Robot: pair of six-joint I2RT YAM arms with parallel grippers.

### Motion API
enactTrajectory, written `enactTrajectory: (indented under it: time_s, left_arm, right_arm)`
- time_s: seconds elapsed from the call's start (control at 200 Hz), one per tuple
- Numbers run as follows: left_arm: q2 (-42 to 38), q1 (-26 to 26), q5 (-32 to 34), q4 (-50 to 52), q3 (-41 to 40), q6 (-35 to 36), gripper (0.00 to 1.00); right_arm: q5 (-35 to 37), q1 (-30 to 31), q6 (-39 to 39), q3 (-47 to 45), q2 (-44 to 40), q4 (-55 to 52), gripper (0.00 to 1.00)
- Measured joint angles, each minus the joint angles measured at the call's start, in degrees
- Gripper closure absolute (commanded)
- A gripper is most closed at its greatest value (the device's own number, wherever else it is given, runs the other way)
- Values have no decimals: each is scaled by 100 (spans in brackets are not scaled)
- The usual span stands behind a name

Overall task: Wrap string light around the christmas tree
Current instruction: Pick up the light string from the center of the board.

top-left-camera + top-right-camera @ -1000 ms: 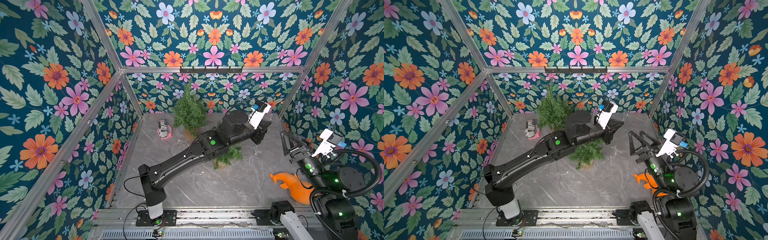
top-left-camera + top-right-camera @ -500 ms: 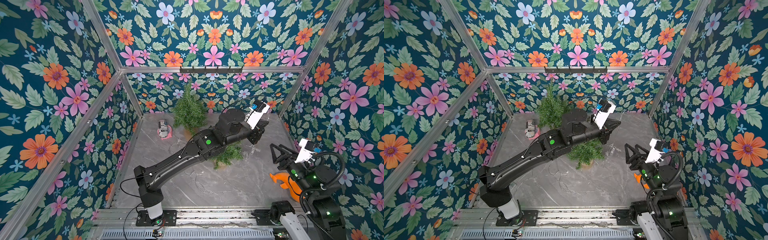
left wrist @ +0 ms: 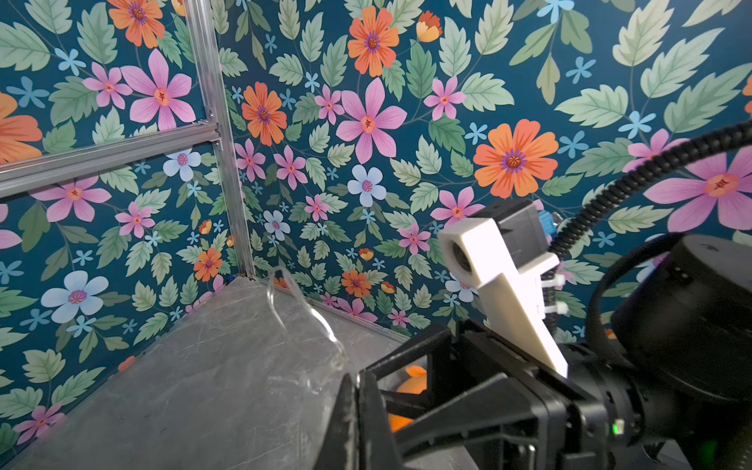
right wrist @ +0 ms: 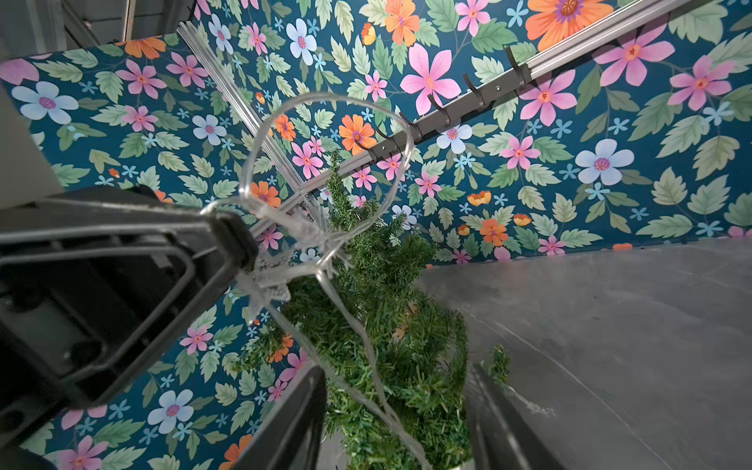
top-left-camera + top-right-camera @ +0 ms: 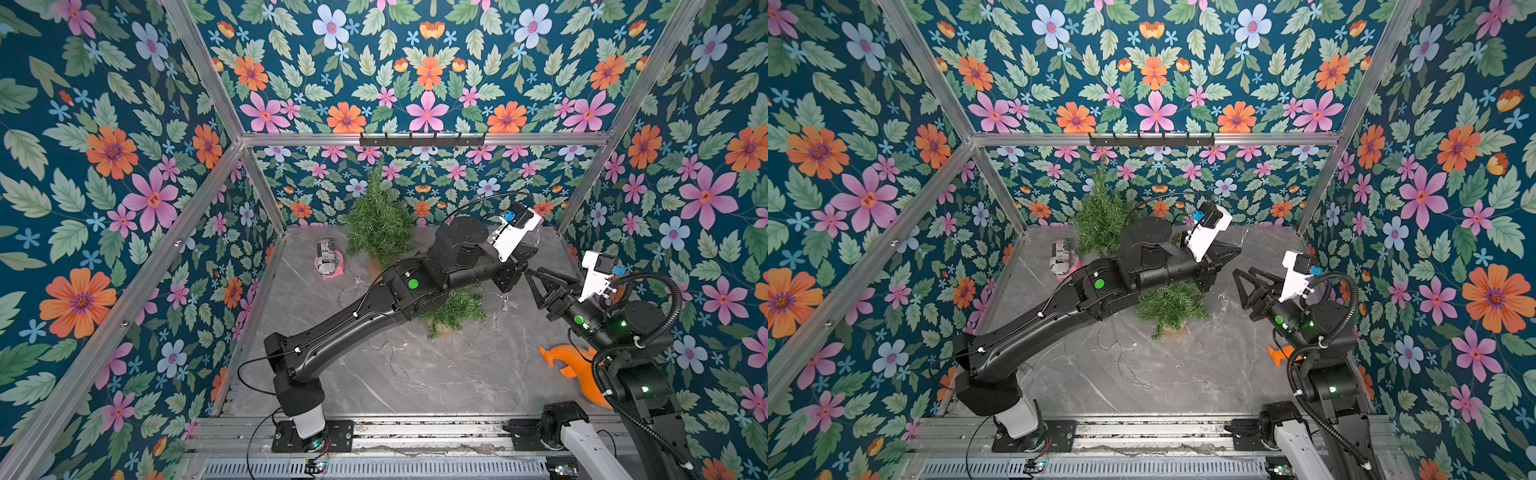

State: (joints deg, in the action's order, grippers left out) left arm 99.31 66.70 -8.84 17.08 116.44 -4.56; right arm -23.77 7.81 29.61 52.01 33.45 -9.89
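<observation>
Room is tight toward the desk's (image 5: 415, 374) right wall, where both claws meet just beside the christmas tree (image 5: 455, 307). Bare marble lies open nearer the front. The right wrist view shows the string light (image 4: 325, 162) most plainly. It loops above the left claw (image 4: 238, 244), which is clamped on the wire, then trails down past the tree between the right claw's (image 4: 394, 368) parted fingers, which grip nothing.
</observation>
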Motion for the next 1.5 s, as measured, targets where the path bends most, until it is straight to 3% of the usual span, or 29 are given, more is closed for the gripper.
enactTrajectory:
  time_s: [0.62,0.915,1.045,1.185,1.326,1.501]
  left_arm:
    - [-22,0,-219,79,330,-2,100]
    - [-13,0,-214,225,531,-9,100]
    - [-105,0,-90,391,522,-9,100]
    - [-297,0,66,391,404,-24,100]
    - [-466,0,223,273,-61,-44,100]
    - [-144,-13,490,330,-15,-111,100]
  right_arm:
    - [160,0,-293,39,1139,498,51]
    - [1095,0,-719,70,1423,608,52]
    - [1775,2,-1001,299,1523,584,66]
    - [2527,-44,-1279,566,1637,577,100]
    - [2651,-144,-1320,992,1646,450,100]
    - [1305,-149,-839,1128,1386,778,100]
